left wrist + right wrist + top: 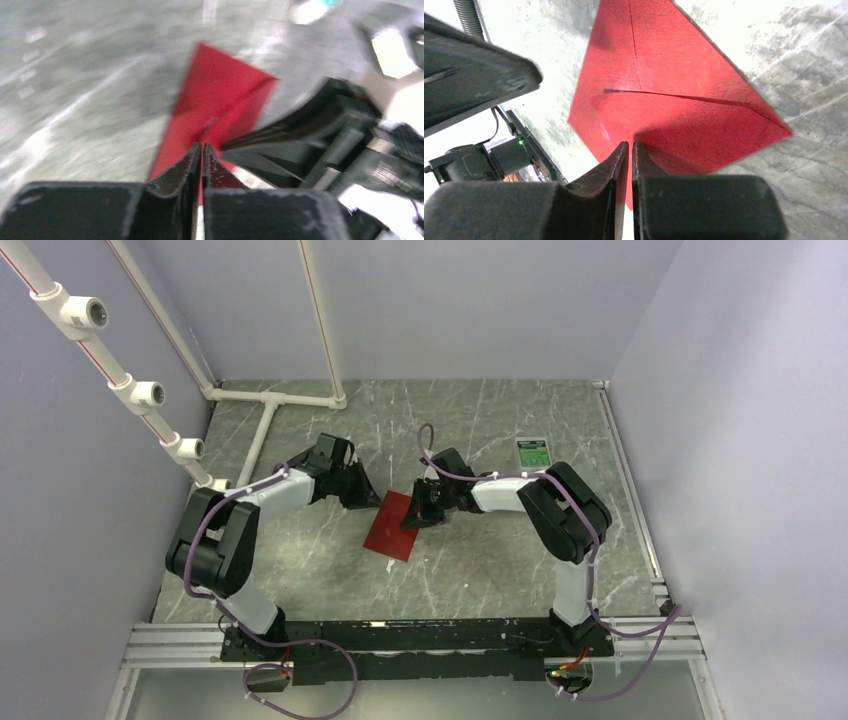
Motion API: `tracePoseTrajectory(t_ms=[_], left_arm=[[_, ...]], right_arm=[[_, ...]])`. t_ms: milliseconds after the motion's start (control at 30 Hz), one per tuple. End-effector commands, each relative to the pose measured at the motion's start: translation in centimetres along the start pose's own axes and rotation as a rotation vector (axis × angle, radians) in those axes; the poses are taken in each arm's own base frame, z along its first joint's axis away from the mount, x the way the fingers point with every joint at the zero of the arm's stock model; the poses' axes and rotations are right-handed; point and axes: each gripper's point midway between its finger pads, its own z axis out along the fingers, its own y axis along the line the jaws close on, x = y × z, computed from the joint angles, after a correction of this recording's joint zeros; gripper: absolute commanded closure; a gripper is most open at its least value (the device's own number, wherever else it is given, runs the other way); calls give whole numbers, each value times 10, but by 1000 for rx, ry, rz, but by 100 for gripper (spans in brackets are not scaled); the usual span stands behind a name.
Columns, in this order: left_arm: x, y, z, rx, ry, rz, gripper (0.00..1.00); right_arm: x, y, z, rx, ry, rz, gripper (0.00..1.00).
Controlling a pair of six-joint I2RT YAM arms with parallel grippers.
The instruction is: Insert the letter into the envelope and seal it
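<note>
Sealing stage | envelope flat on table, flap folded down, letter unseen, presumably inside | left gripper, right gripper: jaws closed, only the right apparently pressing flap shut.

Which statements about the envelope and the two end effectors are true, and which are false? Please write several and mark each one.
1. The red envelope lies flat on the table. True.
2. The left end effector is wide open. False: its fingers are shut together.
3. A white-and-green box lies apart from the envelope. True.
4. The right end effector holds the box. False: it is shut, with its tips over the envelope.
</note>
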Motion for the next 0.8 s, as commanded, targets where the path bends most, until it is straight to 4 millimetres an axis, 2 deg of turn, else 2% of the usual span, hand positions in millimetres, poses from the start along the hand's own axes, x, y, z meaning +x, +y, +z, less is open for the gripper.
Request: tracePoseTrajectory(t_ms=[0,33,100,167,233,267,300,333,400,467,633,767], left_arm=[[3,68,-24,-440,-105,-152,86],[-1,77,-32,-499,-141,-151,82],[-8,72,-40,-502,-175,-120,75],[-15,56,-41,-416,-209,-67,70],[-21,25,-38,-240,-238,-7,70],[-23,7,-36,-134,-246,23,72],[-23,-21,-35,16,-242,76,78],[-21,-36,-33,104,-228,96,82],[-14,-49,-25,186,-172,100,91],[-6,-45,-12,183,-102,91,97],[15,-24,15,153,4,62,98],[20,-3,27,74,32,41,98]], right_arm=[[-3,-25,5,122,-7,-17,88],[-3,-26,5,128,-3,-19,88],[-4,-26,5,137,-2,-30,88],[-6,-25,5,139,-2,-45,88],[-9,-23,4,137,-2,-61,88],[-10,-21,4,134,0,-68,88],[-12,-19,4,131,-2,-74,88],[-15,-16,3,123,-7,-81,88],[-18,-12,3,114,-10,-84,88],[-21,-10,3,107,-14,-85,90],[-24,-6,2,82,-14,-80,93],[-30,-1,-2,72,-28,-85,94]])
